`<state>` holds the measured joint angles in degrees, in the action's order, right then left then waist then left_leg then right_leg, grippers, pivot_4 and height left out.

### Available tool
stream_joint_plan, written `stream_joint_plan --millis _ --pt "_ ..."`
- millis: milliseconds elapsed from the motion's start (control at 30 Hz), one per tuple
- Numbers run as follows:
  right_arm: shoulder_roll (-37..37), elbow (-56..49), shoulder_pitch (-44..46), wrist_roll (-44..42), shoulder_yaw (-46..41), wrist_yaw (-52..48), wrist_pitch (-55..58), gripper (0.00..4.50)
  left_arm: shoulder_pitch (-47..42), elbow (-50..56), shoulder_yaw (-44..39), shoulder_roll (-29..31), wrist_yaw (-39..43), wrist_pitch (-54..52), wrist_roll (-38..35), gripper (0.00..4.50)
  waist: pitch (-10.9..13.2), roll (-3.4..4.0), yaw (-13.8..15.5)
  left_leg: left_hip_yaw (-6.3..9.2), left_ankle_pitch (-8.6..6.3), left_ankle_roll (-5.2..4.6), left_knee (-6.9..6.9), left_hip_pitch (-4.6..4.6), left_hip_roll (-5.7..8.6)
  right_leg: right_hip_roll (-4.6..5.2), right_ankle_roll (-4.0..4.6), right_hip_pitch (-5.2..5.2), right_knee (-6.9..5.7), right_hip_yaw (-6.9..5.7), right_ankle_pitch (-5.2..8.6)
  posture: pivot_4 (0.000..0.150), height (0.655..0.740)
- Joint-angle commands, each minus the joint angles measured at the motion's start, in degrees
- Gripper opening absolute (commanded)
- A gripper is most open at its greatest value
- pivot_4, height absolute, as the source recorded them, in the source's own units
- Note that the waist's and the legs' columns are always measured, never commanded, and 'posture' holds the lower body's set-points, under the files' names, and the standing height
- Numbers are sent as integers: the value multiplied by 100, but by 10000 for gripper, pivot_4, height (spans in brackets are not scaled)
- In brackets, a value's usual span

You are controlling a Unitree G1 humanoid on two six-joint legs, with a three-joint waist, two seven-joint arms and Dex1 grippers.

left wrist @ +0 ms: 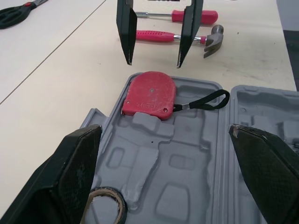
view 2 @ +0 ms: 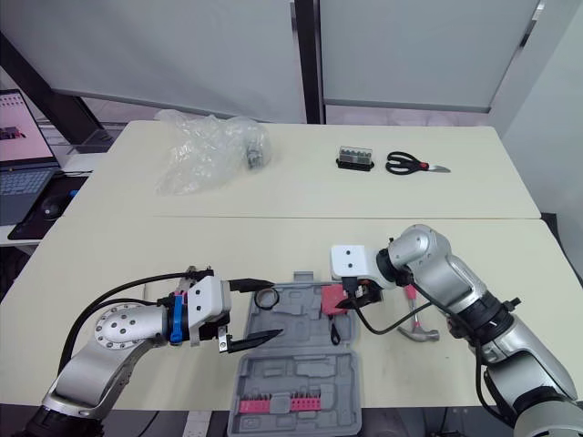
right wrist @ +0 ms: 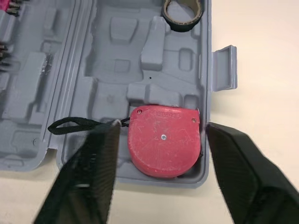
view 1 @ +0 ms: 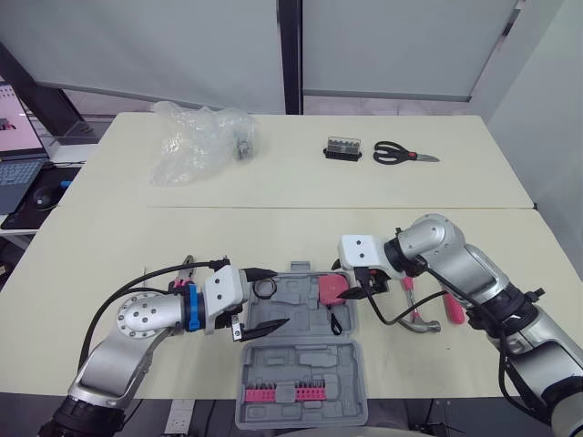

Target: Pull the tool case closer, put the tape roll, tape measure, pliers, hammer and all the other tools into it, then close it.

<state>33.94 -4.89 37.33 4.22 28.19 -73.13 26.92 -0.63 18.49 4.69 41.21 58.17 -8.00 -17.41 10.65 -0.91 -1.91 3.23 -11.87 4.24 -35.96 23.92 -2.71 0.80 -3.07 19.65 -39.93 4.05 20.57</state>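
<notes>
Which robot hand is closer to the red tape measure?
Right. The right jaws stand open just beside the tape measure; the left jaws stand open at the case's other end, by the tape roll.

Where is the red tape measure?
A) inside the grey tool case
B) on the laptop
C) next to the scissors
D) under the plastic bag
A: the red tape measure lies in a corner pocket of the open tool case, with the right end effector open over it.
</notes>
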Motion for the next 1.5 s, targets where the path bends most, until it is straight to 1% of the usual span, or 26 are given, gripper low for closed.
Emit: stream_joint_plan --millis 33,133,267,400,867,1133,1300,1400,1500 --pt "-53 -182 -55 -108 -139 165 -153 19646 -47 223 -130 18 43 74 -130 45000 0 0 0 0 0 0 0 0 0 0 0 0 0 1 0 1500 7400" --pt "-102 -18 -165 -137 -180 315 -486 19646 -57 224 -147 43 55 72 -140 45000 0 0 2 0 0 0 0 0 0 0 0 0 0 1 0 1500 7400" --pt "-337 534 -424 -312 -408 674 -1523 19646 -77 247 -174 62 65 50 -165 45000 1 -1 2 0 0 0 1 0 0 0 0 -2 2 0 0 1500 7400" --pt "-537 913 -644 -527 -578 765 -1866 19646 -95 267 -192 83 84 28 -174 45000 1 -1 2 -2 0 0 0 0 0 0 0 -2 2 1 0 1500 7400" --pt "-552 1868 -828 -588 -669 733 -2350 19646 -149 356 -205 115 113 -101 -176 45000 1 -1 2 -2 0 0 1 -1 0 -1 0 -2 2 2 0 1500 7400" --pt "-626 2823 -812 -315 -479 778 -2522 19646 -150 392 -226 148 146 -154 -189 45000 -1 -3 2 -4 0 0 0 -5 1 0 0 -8 3 4 0 1500 7400" --pt "-739 3515 -776 -5 -283 904 -2709 19646 -88 434 -292 201 152 -175 -230 45000 -6 -5 -1 -2 0 0 0 -24 0 -1 0 -30 6 3 0 1500 7400" --pt "-889 3509 -791 -92 -339 968 -2857 19646 13 413 -408 239 162 -142 -259 45000 -12 -15 -11 -4 0 0 9 -52 -2 -1 0 -56 15 3 1 1500 7400" --pt "-963 3142 -857 -322 -547 1007 -3039 19646 127 201 -621 211 156 45 -291 45000 -12 -16 -17 -7 0 0 14 -59 -4 -1 3 -58 16 3 2 1500 7400"
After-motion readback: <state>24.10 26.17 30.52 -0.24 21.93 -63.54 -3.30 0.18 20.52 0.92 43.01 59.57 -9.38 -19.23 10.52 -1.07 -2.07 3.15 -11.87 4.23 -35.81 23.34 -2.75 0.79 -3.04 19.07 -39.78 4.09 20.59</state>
